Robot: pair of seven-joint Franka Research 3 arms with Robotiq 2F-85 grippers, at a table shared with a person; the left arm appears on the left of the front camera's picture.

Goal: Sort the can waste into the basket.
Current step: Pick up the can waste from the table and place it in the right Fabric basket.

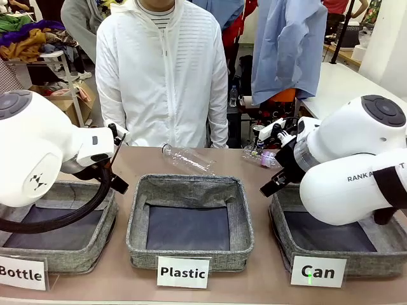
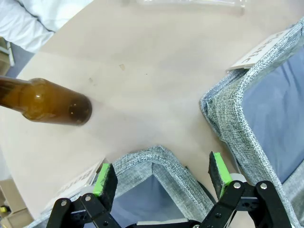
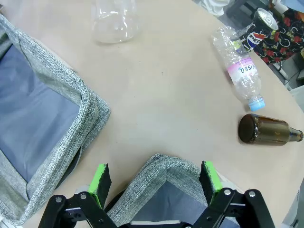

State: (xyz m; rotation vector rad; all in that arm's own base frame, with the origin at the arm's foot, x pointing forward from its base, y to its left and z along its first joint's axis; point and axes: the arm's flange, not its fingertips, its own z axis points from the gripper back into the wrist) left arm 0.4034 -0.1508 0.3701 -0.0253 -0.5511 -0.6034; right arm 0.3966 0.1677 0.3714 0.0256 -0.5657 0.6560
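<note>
Green pads spread wide on both arms, nothing gripped; the can lies well out from the jaws.

Right gripper (image 3: 154,175) hangs with its jaws apart and empty directly over a corner of the Can basket (image 3: 183,167). Ahead and off to one side lie a brown bottle (image 3: 268,131), then a clear plastic bottle (image 3: 242,71), and beyond both the black can (image 3: 259,28), close to the far edge of the tabletop (image 3: 166,90). Likely trouble: a straight reach sweeps the two bottles and sets them rolling, or the jaws close on the wrong item. A glancing touch could nudge the can over the edge. Left gripper (image 2: 161,164), jaws also apart and empty, sits over another basket's corner with a second brown bottle (image 2: 47,102) near, which is not can waste.
</note>
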